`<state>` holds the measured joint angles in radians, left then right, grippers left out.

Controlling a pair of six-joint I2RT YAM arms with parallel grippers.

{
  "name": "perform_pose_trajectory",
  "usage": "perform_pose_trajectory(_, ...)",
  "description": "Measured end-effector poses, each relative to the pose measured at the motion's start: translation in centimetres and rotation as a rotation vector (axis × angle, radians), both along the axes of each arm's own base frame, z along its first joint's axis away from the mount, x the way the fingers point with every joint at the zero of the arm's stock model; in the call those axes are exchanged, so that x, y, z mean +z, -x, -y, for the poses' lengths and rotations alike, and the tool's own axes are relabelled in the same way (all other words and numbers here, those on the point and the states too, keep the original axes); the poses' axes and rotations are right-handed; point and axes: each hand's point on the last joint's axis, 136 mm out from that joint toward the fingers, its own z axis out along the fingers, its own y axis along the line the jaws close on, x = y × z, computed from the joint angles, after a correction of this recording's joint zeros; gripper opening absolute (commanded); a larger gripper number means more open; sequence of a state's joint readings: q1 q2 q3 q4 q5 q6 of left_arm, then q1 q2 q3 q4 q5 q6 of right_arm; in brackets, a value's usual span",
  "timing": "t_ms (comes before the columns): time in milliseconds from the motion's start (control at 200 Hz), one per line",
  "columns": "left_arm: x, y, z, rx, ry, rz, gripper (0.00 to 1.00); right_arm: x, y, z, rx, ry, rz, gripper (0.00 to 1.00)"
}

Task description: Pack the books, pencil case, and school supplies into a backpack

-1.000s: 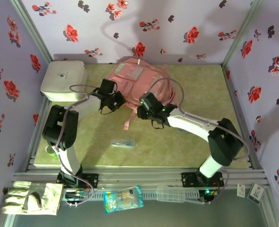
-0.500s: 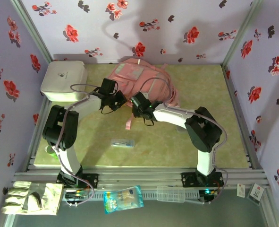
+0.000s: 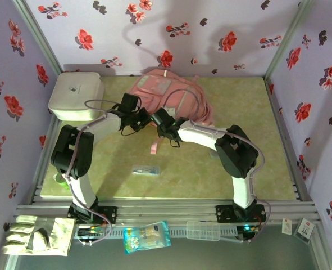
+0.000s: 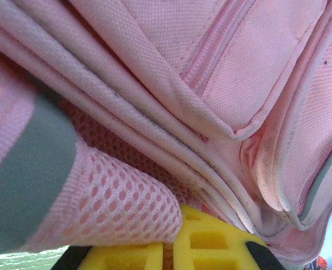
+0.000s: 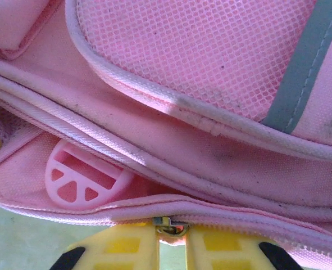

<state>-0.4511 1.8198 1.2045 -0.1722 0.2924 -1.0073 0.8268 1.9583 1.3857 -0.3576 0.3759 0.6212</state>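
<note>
The large pink fabric backpack [image 3: 174,95] lies at the far middle of the green-beige desk [image 3: 199,180], its near-left edge facing the 2 arms. The right tool [image 5: 171,239] sits right at that edge, pads nearly together with the small metal zip pull [image 5: 171,229] seemingly pinched between them. The zip seam runs crosswise to the tool. The left tool [image 4: 168,250], just beside it, is clamped on the backpack's pink mesh. Bare desk lies to the right. 1 small clear flat packet [image 3: 146,169] lies nearer the bases, well apart.
</note>
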Motion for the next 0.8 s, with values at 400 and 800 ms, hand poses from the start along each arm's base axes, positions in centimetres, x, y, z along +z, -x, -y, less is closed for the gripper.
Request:
perform_pose_trajectory(400,0.2,0.5,1.0,-0.049,0.016,0.006,0.00,0.2,1.0,2.1,-0.054,-0.011,0.021,0.12)
perform_pose_trajectory(800,0.5,0.7,1.4,-0.081,0.028,0.011,0.00,-0.3,1.2,4.2,-0.059,-0.022,-0.014,0.27)
